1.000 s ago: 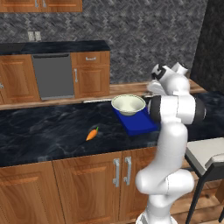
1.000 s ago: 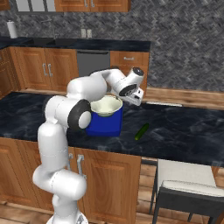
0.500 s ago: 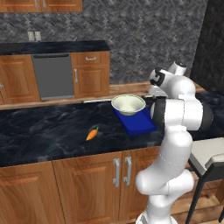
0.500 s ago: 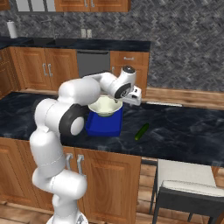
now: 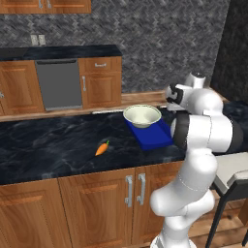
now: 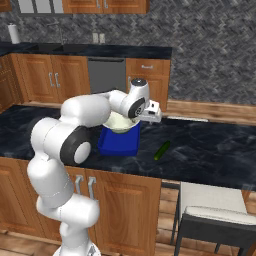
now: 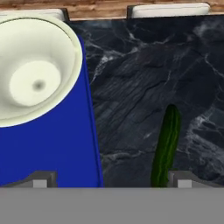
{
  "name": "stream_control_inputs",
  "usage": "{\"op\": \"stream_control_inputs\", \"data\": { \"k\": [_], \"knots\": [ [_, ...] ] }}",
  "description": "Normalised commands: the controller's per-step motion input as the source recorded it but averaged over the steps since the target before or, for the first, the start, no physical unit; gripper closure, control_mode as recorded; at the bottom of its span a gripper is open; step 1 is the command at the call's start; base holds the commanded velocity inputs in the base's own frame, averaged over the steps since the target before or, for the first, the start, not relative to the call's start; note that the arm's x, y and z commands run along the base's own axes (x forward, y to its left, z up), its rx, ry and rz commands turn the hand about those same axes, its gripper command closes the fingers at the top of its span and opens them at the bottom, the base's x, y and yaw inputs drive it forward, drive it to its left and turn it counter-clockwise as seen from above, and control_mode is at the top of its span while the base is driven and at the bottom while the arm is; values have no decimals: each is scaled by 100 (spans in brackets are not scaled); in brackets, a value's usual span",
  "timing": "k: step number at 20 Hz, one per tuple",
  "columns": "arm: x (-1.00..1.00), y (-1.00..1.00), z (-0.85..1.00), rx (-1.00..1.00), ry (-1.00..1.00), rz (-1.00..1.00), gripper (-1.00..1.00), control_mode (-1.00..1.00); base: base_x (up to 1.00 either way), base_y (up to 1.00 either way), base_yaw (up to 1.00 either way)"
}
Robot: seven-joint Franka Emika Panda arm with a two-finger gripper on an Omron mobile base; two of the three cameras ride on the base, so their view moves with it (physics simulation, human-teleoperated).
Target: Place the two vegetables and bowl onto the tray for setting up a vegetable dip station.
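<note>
the bowl (image 5: 142,116) already sat on the far end of the blue tray (image 5: 154,136), overhanging its far edge a bit, so that part of the task looked done. the near half of the tray was bare blue, probably room left for the two vegetables.

the gripper (image 6: 152,113) hung above the counter (image 6: 210,150) just right of the tray, between the bowl and the dark green vegetable (image 6: 161,150). in the hand view the two finger tips (image 7: 41,178) stood far apart at the bottom edge with nothing between them, so the claw was spread wide and carrying nothing. the camera looked down with the green vegetable (image 7: 166,146) lying flat on the dark marble, its near end close to the right tip, and the tray's edge (image 7: 92,131) to the left of it. judged from that, the hand was lining up for the green one, but it wasn't centred over it yet; it would need to shift right before dropping.

the carrot (image 5: 101,148) lay on the counter well to the left of the tray, well apart from the arm, untouched. it looked like the last pickup.

risk as i read it: the green vegetable is round and thin, could roll if the fingers close off-centre.
</note>
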Motion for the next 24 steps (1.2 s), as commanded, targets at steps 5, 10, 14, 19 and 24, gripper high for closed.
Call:
{"op": "stream_control_inputs", "data": {
  "k": [5,10,14,19,24],
  "knots": [
    [-14,-20,0,-5,10,-4,-100,-100,0,0,0],
    [-10,-23,0,-1,14,-5,-100,-100,0,0,0],
    [-2,-26,0,0,20,-5,-100,-100,0,0,0],
    [0,-19,-12,0,8,-1,-100,-100,0,0,0],
    [0,-12,-21,0,0,0,-100,-100,0,0,0]
  ]
}}
